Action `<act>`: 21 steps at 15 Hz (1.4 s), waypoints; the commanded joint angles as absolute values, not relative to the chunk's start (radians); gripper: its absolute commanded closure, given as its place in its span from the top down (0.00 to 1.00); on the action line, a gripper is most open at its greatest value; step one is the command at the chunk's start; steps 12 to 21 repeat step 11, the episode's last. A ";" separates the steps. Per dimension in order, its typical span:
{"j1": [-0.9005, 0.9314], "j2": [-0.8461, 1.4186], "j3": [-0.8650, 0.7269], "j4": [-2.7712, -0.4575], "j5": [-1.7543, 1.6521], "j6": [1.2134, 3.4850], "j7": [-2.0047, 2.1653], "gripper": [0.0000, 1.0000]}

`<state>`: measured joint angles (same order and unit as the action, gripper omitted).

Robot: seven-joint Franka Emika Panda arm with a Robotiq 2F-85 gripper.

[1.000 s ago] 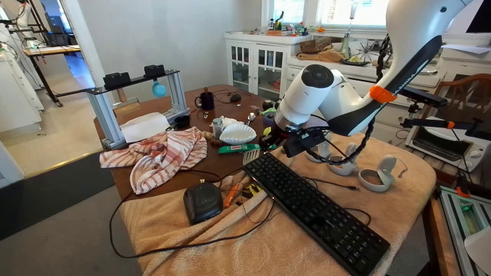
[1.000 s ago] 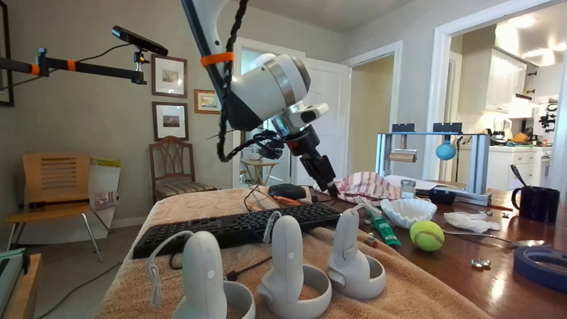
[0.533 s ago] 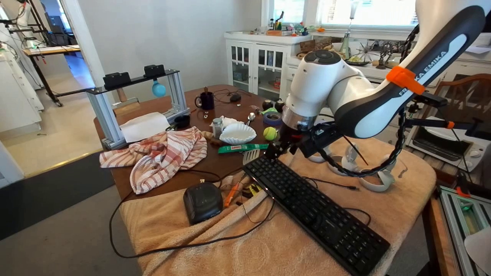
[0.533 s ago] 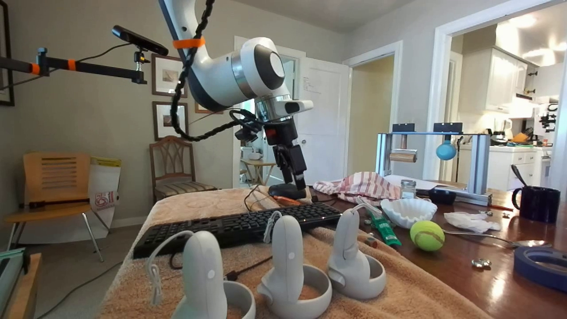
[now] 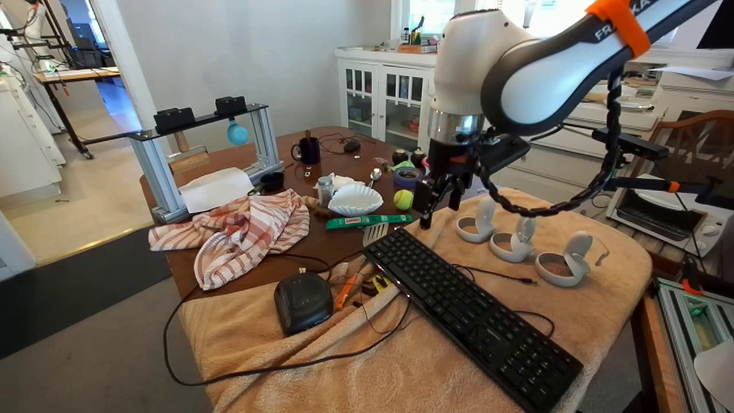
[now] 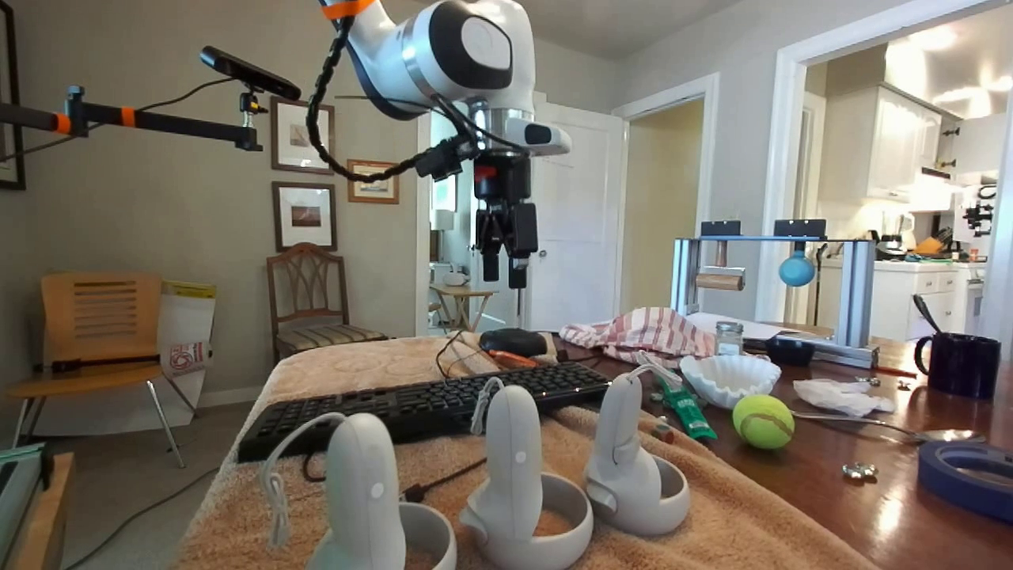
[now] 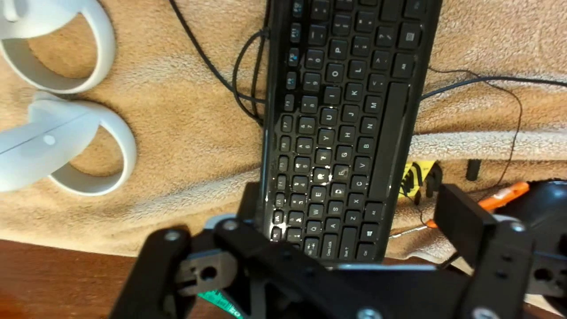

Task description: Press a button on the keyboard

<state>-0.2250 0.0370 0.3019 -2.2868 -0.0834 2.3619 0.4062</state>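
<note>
3 white controllers [image 6: 511, 459] | 1 tennis ball [image 6: 763, 421] | 1 dark mug [image 6: 962, 366]

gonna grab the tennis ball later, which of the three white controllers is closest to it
The rightmost controller in an exterior view, at the row's end toward the tennis ball; the middle controller and leftmost controller stand farther off.

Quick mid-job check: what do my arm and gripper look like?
The arm is rounded and white with black trim, an orange band interrupting pale lettering, and a silver wrist collar. A thick black braided cable loops alongside. The gripper is black with a small red patch, blocky fingers and silver screws.
</note>
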 commanded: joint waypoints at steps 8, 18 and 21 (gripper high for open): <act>-0.056 -0.075 0.083 -2.233 -0.077 2.146 0.347 1.00; -0.056 -0.074 0.082 -2.233 -0.077 2.145 0.347 1.00; -0.056 -0.074 0.082 -2.233 -0.077 2.145 0.347 1.00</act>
